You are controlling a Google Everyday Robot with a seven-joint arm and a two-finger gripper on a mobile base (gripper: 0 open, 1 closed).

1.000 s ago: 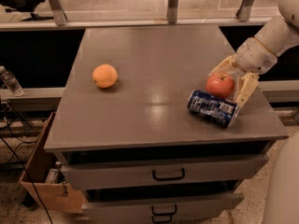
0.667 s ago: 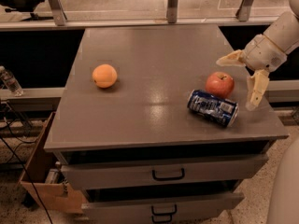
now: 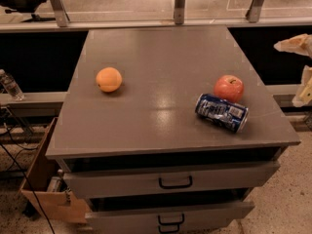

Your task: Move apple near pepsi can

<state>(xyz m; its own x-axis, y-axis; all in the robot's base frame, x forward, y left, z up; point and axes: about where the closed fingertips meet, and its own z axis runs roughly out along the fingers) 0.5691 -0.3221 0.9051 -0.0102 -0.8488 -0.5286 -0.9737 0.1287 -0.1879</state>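
The red apple with a yellowish patch rests on the grey cabinet top at the right side. The dark blue pepsi can lies on its side just in front of the apple, almost touching it. My gripper is at the far right edge of the view, off the side of the cabinet and away from the apple. Its pale fingers are spread apart and hold nothing.
A plain orange fruit sits on the left part of the top. Below are two drawers with dark handles. A cardboard box stands on the floor at lower left, and a water bottle at far left.
My gripper has drawn back to the right, off the cabinet top. The apple stays beside the can.
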